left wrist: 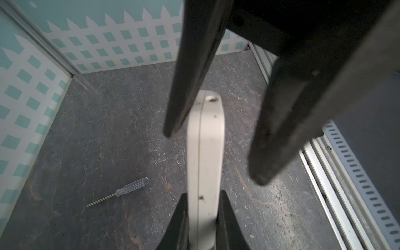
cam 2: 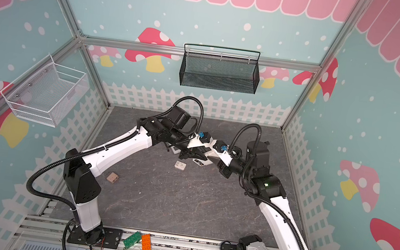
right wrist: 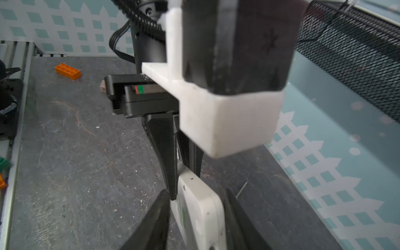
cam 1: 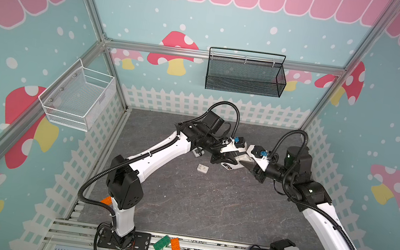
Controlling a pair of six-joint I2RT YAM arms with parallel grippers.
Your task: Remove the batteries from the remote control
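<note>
The remote control (left wrist: 204,151) is a slim white unit held clear of the tabletop (left wrist: 97,129), toward the back edge and about midway along it. The left gripper (left wrist: 203,194) has its fingers closed on the two broad faces near one end. The right gripper (right wrist: 197,191) has its fingers spread on either side of the opposite end. In the left wrist view one of them appears to lie at the shell and the other stands clear, so there is no grip on that side.

The remote control stands on edge, with its seamed narrow side toward the left wrist camera. Its long axis runs from the left gripper straight toward the right gripper.

The batteries cannot be made out for certain in any view, and whether they sit inside the shell cannot be told.

By judgement, the shell is light, stiff and smooth, and likely to slip under a shallow pinch. It is best held across the broad faces near an end, leaving the compartment uncovered. The batteries, being small and round, would roll once freed.

A screwdriver (left wrist: 127,190) lies on the tabletop, well apart.
</note>
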